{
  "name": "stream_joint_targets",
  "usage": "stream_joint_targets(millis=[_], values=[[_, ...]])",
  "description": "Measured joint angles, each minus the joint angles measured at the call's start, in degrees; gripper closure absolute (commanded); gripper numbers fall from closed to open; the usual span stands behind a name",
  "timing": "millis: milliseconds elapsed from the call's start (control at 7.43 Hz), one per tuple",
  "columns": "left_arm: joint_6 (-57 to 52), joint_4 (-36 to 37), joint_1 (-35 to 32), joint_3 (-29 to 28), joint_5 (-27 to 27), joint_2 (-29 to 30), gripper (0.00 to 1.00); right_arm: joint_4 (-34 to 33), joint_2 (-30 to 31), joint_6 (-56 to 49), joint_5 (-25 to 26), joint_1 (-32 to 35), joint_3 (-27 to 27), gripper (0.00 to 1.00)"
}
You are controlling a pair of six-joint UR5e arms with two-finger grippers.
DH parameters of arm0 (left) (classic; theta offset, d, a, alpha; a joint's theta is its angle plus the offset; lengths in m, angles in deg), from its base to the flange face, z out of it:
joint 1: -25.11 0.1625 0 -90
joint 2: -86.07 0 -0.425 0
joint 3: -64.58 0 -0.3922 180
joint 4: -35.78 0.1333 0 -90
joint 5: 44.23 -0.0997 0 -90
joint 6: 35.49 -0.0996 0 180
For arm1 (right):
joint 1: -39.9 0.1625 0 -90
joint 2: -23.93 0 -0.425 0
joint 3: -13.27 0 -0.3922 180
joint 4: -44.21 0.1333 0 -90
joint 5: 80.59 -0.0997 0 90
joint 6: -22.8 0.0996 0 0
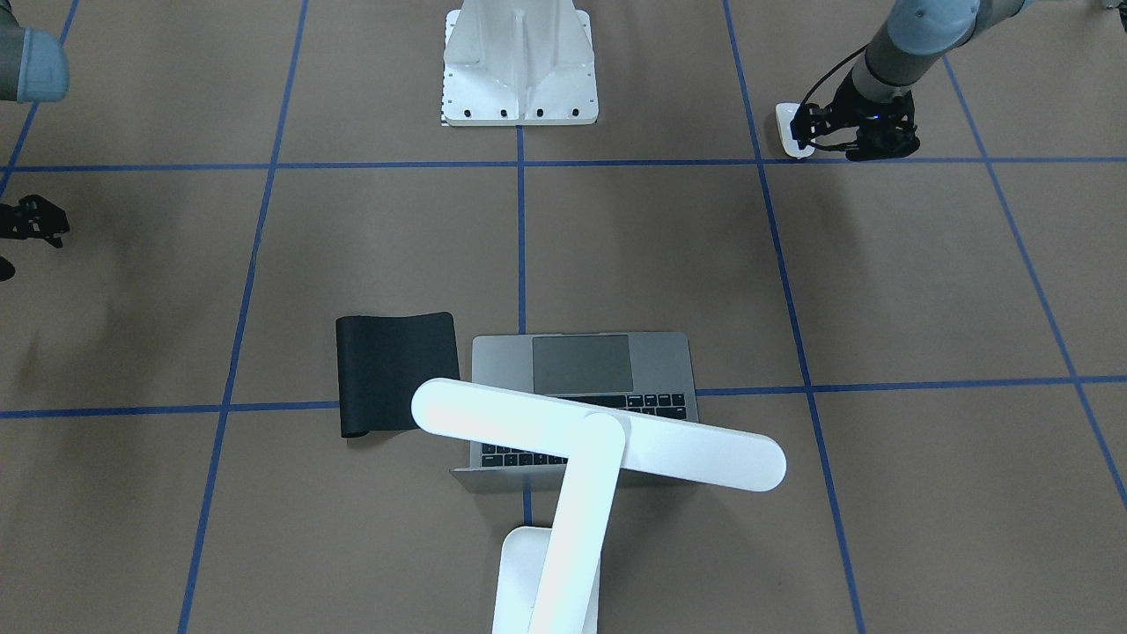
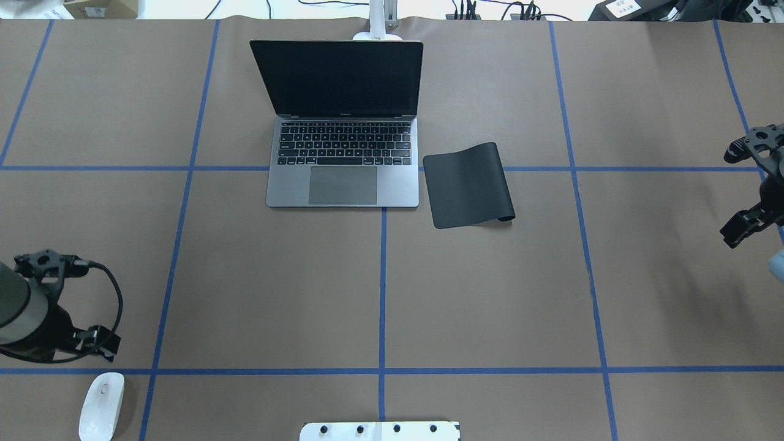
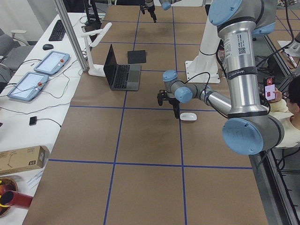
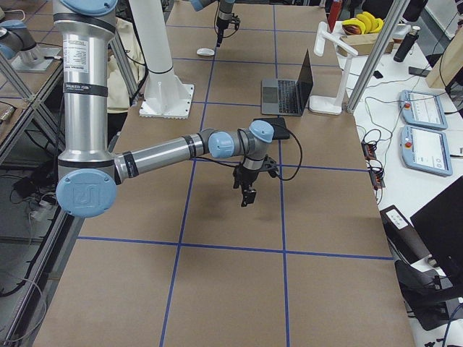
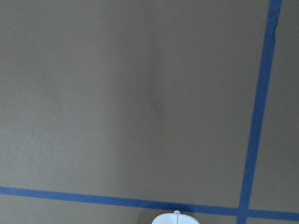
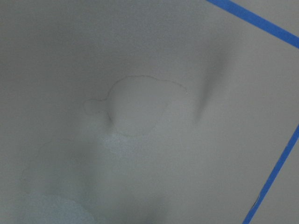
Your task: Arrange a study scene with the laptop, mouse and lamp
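Observation:
The laptop (image 2: 343,153) stands open at the far middle of the table, screen dark; it also shows in the front view (image 1: 581,370). The lamp (image 1: 599,440) stands behind the laptop, its bar head behind the screen. The mouse (image 2: 101,405) lies on the table's near left, and shows in the front view (image 1: 791,130) and at the bottom edge of the left wrist view (image 5: 175,218). My left gripper (image 2: 70,303) hovers just beyond the mouse, open and empty. My right gripper (image 2: 750,184) is open and empty at the far right edge.
A black mat (image 2: 468,184) lies right of the laptop, one edge curled up. The white ribbed pedestal (image 1: 519,66) stands at the near middle edge. A side table with tablets (image 3: 51,63) runs beyond the lamp.

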Motion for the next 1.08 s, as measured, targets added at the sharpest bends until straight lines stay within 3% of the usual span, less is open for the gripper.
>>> stream_joint_targets(millis=[538, 673, 1077], values=[[5.6, -3.7, 10.8, -1.5, -5.5, -0.5, 0.0, -0.5, -0.3, 0.0, 0.3, -0.2, 0.2, 0.0], [5.6, -4.1, 12.0, -1.7, -6.3, -0.6, 0.06, -0.5, -0.4, 0.0, 0.3, -0.2, 0.2, 0.0], [5.6, -4.3, 13.7, -2.0, -7.5, -1.0, 0.4, -1.4, -0.7, 0.0, 0.3, 0.1, 0.2, 0.0]])
